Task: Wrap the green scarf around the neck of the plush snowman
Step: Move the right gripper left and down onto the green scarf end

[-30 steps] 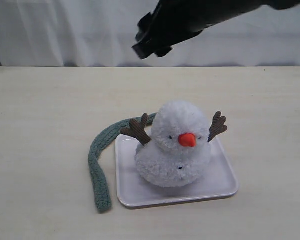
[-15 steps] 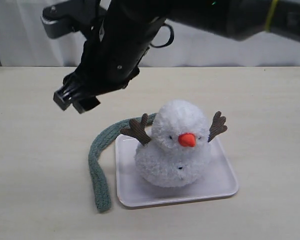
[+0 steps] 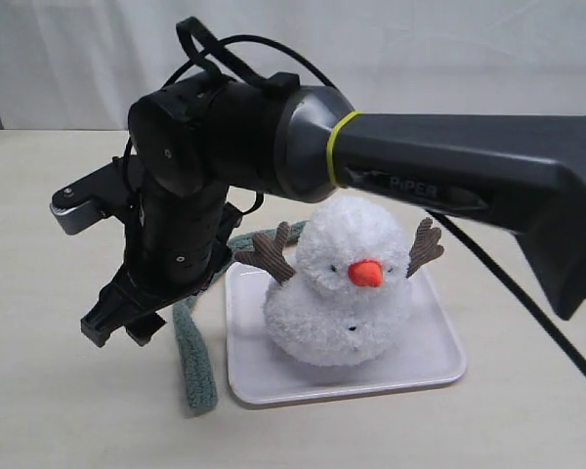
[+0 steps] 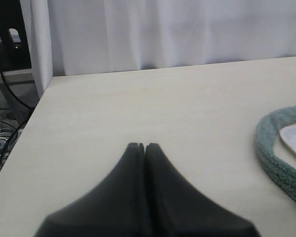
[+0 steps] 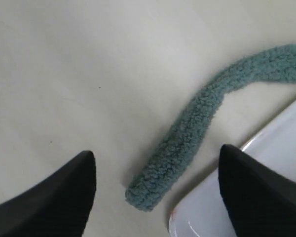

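The plush snowman sits upright on a white tray, and its neck is bare. The green scarf lies flat on the table left of the tray, curving back behind the snowman. My right gripper has reached across to hang open just left of the scarf. In the right wrist view the scarf's rounded end lies between the spread fingers of the right gripper, untouched. My left gripper is shut on nothing over bare table, with a bend of the scarf off to one side.
The right arm's dark forearm spans the scene above and in front of the snowman. A white curtain hangs behind the table. The table's edge and cables show in the left wrist view.
The right arm has swung down from the top of the view to the left and lowered its open gripper beside the scarf. Snowman, tray and scarf have not moved.
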